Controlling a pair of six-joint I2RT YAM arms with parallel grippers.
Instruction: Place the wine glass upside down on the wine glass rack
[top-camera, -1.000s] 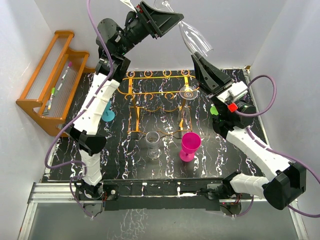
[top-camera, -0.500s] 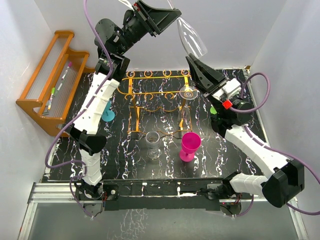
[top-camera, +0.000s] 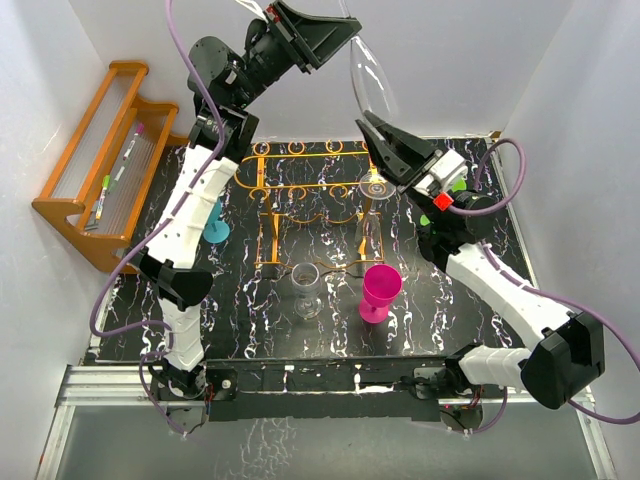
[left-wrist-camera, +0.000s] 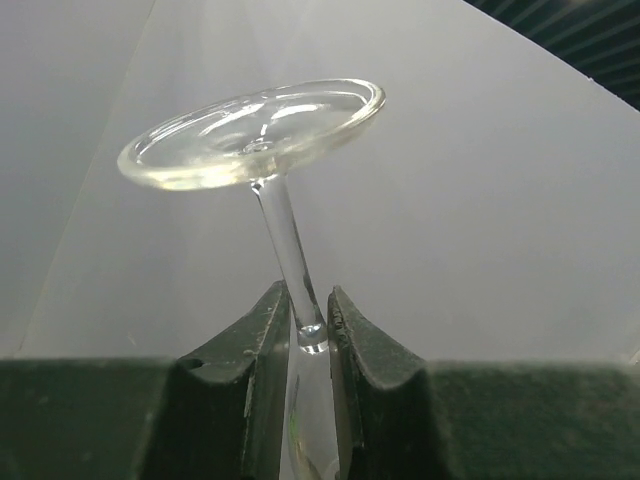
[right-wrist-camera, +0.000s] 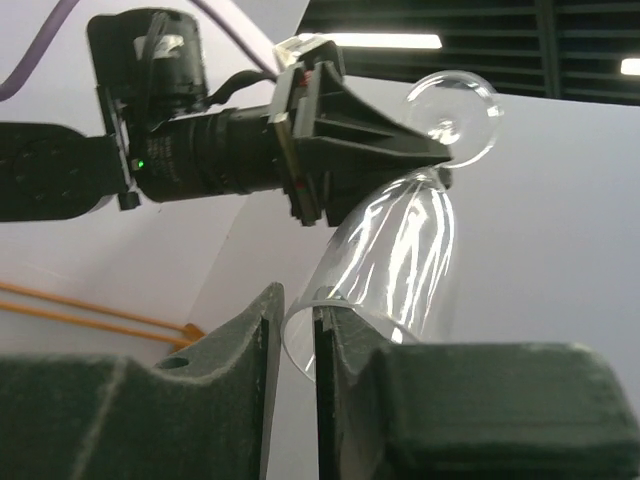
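The clear wine glass (top-camera: 370, 85) hangs high above the table's back edge, foot up and bowl down. My left gripper (top-camera: 350, 27) is shut on it. In the left wrist view the jaws (left-wrist-camera: 308, 312) pinch the stem just above the bowl. My right gripper (top-camera: 366, 122) sits below the bowl. In the right wrist view its jaws (right-wrist-camera: 298, 305) stand a narrow gap apart, with the glass (right-wrist-camera: 405, 245) rim between them. The orange wire wine glass rack (top-camera: 300, 185) stands on the black mat beneath.
A clear glass (top-camera: 377, 185) hangs on the rack's right side. On the mat in front stand a clear glass (top-camera: 307, 290) and a pink cup (top-camera: 380, 290); a teal cup (top-camera: 215, 228) is by the left arm. An orange wooden shelf (top-camera: 105, 160) holds pens at left.
The left jaws have closed on the stem. The right arm has shifted left under the bowl, its jaws have eased apart a little, and the glass now hangs more upright.
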